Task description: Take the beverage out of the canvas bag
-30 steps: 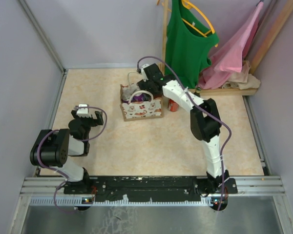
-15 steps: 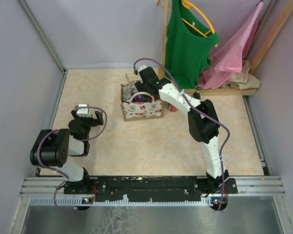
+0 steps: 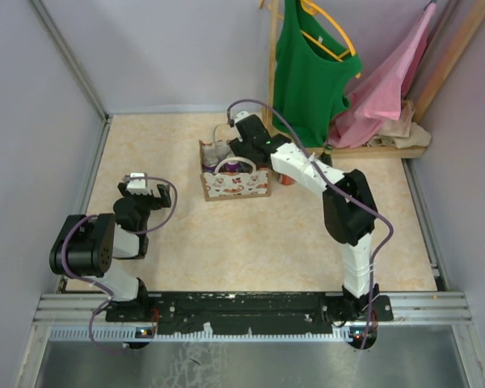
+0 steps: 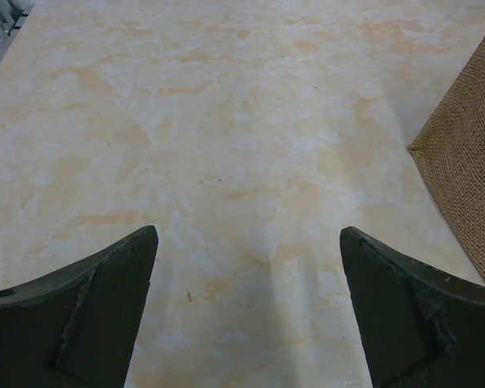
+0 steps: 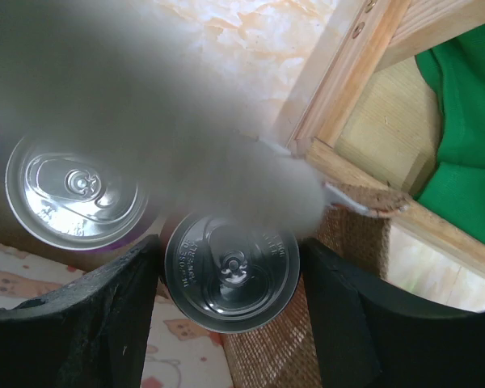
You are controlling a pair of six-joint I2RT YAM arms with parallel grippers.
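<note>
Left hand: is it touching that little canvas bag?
Apart. The top external view shows a wide strip of table between the left hand and the canvas bag; the hand sits open, well to the bag's left.

There is one canvas bag (image 3: 234,183). The right wrist camera sees two drinks: one can (image 5: 73,190) and a second can (image 5: 230,263). There are two robot arms (image 3: 85,246) (image 3: 347,214) and two hanging clothes, a green top (image 3: 307,73) and a pink top (image 3: 392,77).

Left arm (image 3: 105,242) folded near base, left gripper (image 4: 248,234) spread wide, right arm (image 3: 343,210) stretched forward, right gripper (image 5: 226,246) angled down
</note>
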